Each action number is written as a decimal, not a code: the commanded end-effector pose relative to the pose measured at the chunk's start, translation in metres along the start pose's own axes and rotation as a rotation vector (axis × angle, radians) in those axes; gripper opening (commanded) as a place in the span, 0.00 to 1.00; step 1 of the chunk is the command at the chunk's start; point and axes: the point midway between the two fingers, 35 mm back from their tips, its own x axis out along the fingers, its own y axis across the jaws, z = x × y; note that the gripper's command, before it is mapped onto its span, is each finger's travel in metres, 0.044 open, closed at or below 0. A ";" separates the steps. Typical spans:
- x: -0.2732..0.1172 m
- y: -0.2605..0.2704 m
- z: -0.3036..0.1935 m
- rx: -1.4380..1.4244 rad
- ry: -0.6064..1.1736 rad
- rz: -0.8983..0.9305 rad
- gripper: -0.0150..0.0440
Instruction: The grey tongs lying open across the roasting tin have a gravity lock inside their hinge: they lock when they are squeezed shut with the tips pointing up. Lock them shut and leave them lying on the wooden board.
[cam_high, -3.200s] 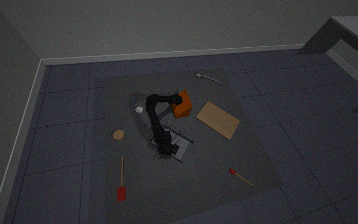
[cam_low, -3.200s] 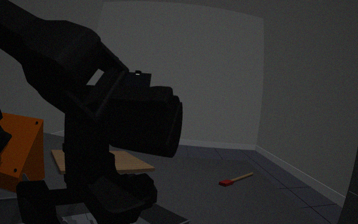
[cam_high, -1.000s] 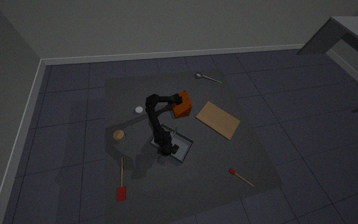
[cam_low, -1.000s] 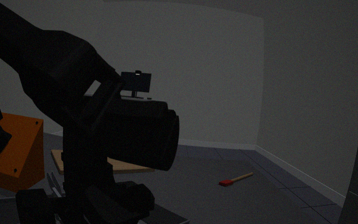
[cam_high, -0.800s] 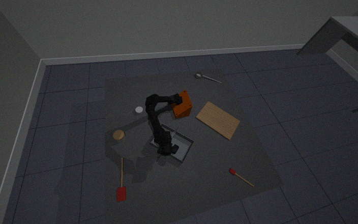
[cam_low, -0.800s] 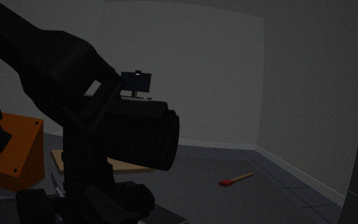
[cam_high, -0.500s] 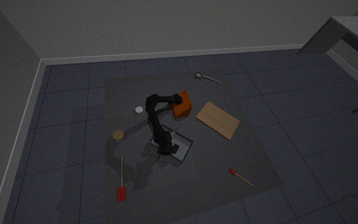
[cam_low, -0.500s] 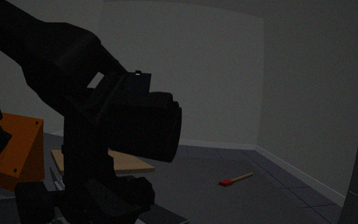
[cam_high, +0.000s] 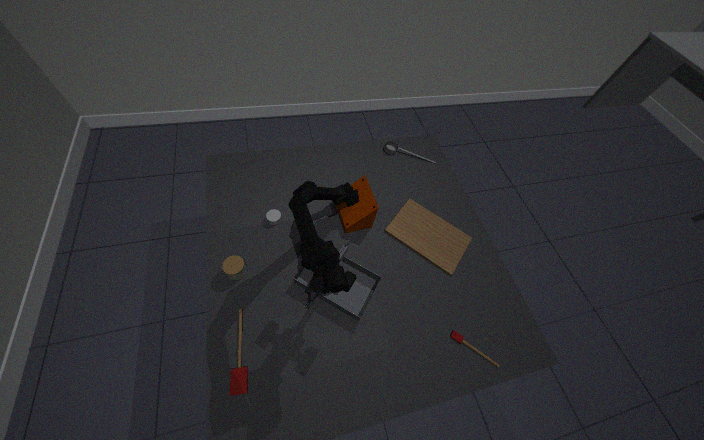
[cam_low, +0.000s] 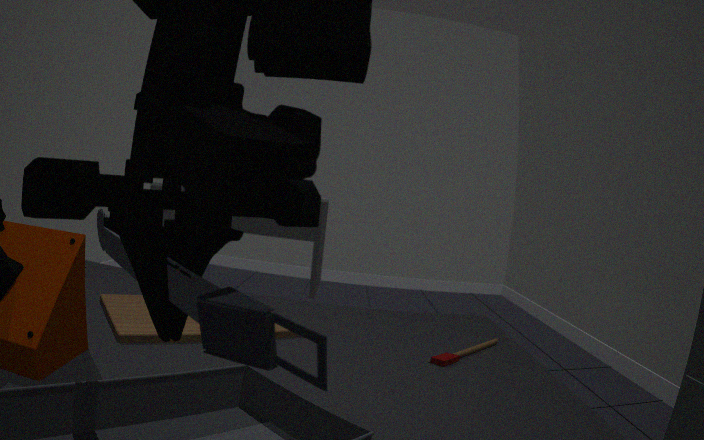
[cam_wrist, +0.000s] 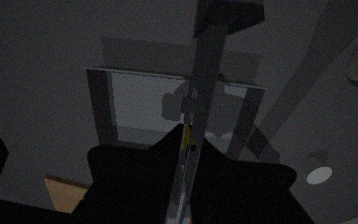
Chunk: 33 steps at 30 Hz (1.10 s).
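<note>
My gripper (cam_low: 173, 324) (cam_wrist: 184, 128) is shut on the grey tongs (cam_high: 344, 251) (cam_low: 236, 329) (cam_wrist: 207, 62) and holds them above the roasting tin (cam_high: 369, 298) (cam_low: 181, 391) (cam_wrist: 102, 110). The tongs' arms lie close together between the fingers. In the exterior view the hinge block and loop are low at the right and the tips higher at the left; the true tilt is hard to judge. I cannot tell whether the lock is engaged. The wooden board (cam_high: 428, 236) (cam_low: 124, 316) (cam_wrist: 65, 192) is bare. In the top view the arm hides the fingers.
The orange wedge-shaped base (cam_high: 366, 207) (cam_low: 46, 290) stands behind the tin, left of the board. A white disc (cam_high: 273, 214) (cam_wrist: 319, 175) and a tan round piece (cam_high: 233, 264) are left. A large red-headed tool (cam_high: 238, 381), a small one (cam_high: 456, 336) (cam_low: 444, 359) and a strainer (cam_high: 390, 148) lie farther out.
</note>
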 end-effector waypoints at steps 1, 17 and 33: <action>0.002 0.000 0.000 0.001 0.006 -0.014 0.00; 0.000 0.070 -0.046 0.159 0.024 0.021 0.00; -0.002 0.152 -0.139 0.416 0.044 0.018 0.00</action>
